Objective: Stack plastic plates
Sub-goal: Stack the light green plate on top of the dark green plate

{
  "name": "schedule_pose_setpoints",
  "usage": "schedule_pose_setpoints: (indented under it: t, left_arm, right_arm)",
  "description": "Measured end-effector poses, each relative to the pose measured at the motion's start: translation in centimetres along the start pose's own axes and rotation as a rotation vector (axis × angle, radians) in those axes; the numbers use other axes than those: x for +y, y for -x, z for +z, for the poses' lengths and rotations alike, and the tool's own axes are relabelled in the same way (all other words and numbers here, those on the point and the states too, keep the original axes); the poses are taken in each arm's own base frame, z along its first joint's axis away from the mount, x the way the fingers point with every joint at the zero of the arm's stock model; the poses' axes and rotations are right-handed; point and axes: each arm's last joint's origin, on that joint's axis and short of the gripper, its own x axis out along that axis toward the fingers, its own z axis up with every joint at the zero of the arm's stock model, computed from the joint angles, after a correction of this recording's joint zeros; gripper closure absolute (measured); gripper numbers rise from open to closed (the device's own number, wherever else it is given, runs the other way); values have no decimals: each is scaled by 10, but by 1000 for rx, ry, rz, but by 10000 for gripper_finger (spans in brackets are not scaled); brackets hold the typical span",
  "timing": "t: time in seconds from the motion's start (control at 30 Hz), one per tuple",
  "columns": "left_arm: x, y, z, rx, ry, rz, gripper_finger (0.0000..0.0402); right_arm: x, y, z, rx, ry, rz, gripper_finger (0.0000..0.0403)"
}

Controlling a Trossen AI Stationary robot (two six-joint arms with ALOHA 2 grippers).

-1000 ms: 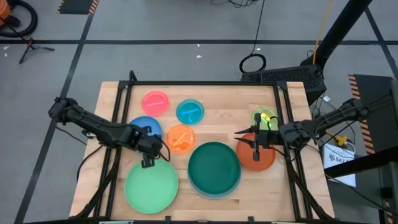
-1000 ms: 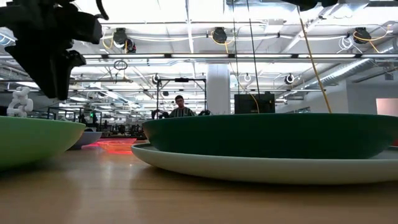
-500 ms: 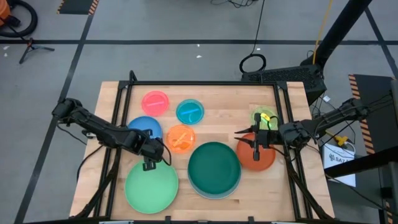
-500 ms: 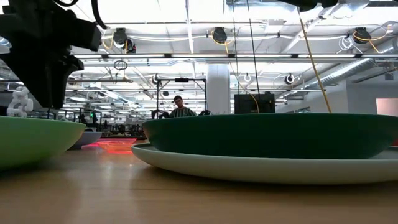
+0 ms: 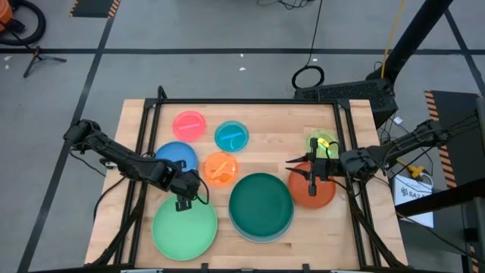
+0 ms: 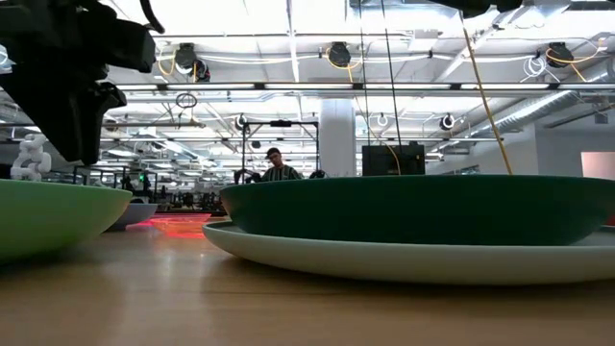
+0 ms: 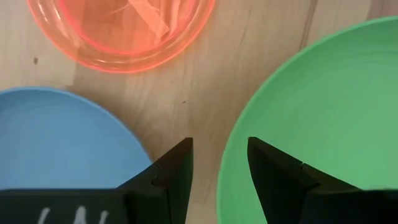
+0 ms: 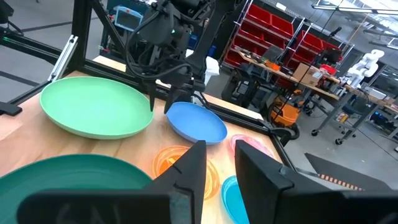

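Light green plastic is close at hand: the left gripper [image 5: 184, 203] is held still over the light green plate [image 7: 323, 118], fingers [image 7: 176, 174] parted astride its rim, nothing gripped yet. The dark green plate [image 5: 261, 203] is nested in the light blue one; the right gripper [image 5: 312, 175] is held part-open and empty over the red-orange plate [image 5: 312, 191]

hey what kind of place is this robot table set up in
Likely a large robotics lab or workshop: the low view shows open ceiling ducts and strip lights with a person at a workstation, and the right wrist view shows red storage bins and cluttered workbenches.
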Motion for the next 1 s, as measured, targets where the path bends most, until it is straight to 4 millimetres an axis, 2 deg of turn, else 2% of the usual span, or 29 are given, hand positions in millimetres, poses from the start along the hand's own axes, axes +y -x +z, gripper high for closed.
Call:
schedule_pose_setpoints:
  t: [0.4,0.5,0.57,0.67,0.8,0.9,1.0]
  left_arm:
    - [-2,0,-2,-8,-22,15,242]
    - [-4,-3,-2,-9,-74,45,246]
    - [-7,-5,-3,-2,-108,54,265]
    - [-10,-9,-4,21,-136,50,322]
    - [-10,-10,-4,23,-99,53,379]
    - [-10,-10,-4,22,-99,52,385]
    - [-10,-10,-4,21,-90,51,370]
  right_arm:
    - [0,0,0,0,2,0,325]
    - [0,0,0,0,2,0,325]
    - [0,0,0,0,2,0,325]
    - [0,0,0,2,3,1,325]
    - [0,0,0,3,4,1,325]
    - [0,0,0,3,4,1,325]
    - [0,0,0,2,5,6,325]
